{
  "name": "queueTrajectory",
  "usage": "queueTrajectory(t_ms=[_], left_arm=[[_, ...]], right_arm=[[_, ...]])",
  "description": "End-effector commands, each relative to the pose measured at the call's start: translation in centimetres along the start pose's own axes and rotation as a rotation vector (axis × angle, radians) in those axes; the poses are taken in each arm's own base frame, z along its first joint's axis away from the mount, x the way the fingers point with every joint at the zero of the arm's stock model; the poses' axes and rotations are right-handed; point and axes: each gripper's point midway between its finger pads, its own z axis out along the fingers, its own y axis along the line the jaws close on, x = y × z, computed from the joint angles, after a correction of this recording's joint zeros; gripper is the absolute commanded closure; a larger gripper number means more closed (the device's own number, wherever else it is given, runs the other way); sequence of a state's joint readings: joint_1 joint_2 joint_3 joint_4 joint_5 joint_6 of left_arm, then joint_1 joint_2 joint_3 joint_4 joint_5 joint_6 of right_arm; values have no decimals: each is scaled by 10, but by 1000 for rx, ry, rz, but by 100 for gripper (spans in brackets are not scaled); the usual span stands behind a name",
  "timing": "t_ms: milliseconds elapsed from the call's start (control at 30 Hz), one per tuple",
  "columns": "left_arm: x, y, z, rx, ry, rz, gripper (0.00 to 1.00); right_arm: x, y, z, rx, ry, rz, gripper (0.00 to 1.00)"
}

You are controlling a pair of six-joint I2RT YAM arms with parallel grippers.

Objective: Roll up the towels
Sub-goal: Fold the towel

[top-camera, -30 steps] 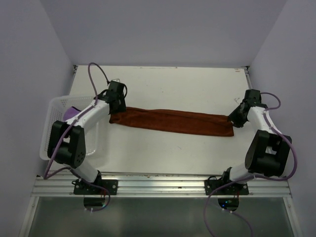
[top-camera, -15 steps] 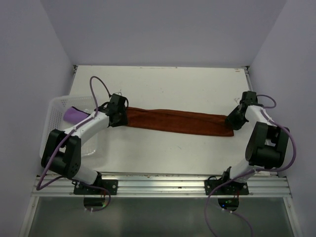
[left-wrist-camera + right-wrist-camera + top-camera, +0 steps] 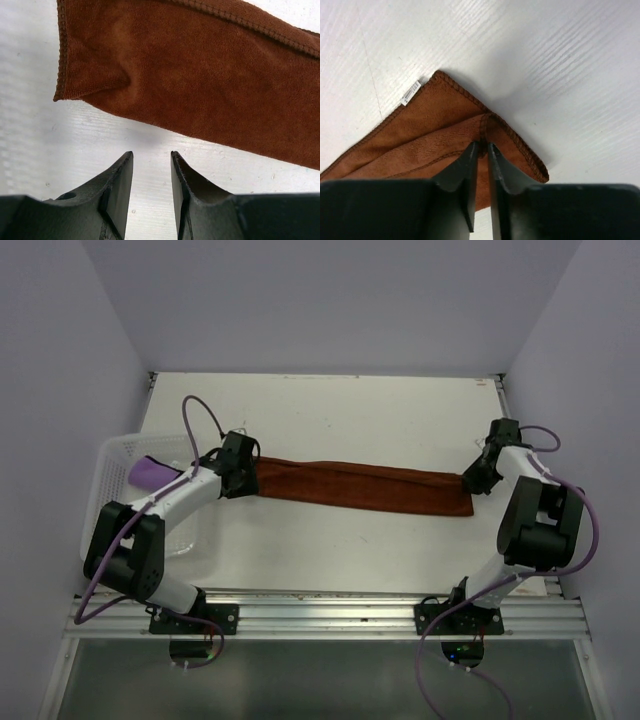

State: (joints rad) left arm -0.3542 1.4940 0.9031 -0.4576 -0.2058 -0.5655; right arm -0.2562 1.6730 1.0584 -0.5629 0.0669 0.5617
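The rust orange-brown towel (image 3: 365, 485) lies folded into a long strip across the middle of the table. My left gripper (image 3: 246, 478) is at its left end. In the left wrist view it (image 3: 151, 157) is open and empty just short of the towel (image 3: 200, 85), over bare table. My right gripper (image 3: 473, 483) is at the towel's right end. In the right wrist view it (image 3: 482, 146) is shut on a seamed fold of the towel (image 3: 435, 135) near its corner. The purple towel (image 3: 147, 472) lies in the basket at the left.
The white perforated basket (image 3: 108, 502) stands at the table's left edge, partly under my left arm. A small white label (image 3: 410, 93) sticks out of the orange towel's edge. Walls enclose the table at the back and on both sides.
My left gripper has moved down and toward the front onto the towel's left end, covering it. My right arm's elbow has moved slightly toward the back, its gripper staying at the towel's right end.
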Motion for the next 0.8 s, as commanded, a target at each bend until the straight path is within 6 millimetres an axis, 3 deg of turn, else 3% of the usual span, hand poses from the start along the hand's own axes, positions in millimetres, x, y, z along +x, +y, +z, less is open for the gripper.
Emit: queueTrajectory(t_ms=[0, 67, 233, 767], left_arm=[[-15, -6, 0, 6, -45, -11, 61], [-16, -7, 0, 5, -43, -11, 61], [-19, -8, 0, 9, -48, -9, 61], [-16, -5, -1, 1, -40, -4, 61]], right_arm=[[-20, 5, 1, 13, -52, 4, 86], [-21, 7, -1, 5, -51, 6, 94], [-28, 13, -5, -12, -62, 20, 99], [-57, 41, 11, -63, -68, 148, 99]])
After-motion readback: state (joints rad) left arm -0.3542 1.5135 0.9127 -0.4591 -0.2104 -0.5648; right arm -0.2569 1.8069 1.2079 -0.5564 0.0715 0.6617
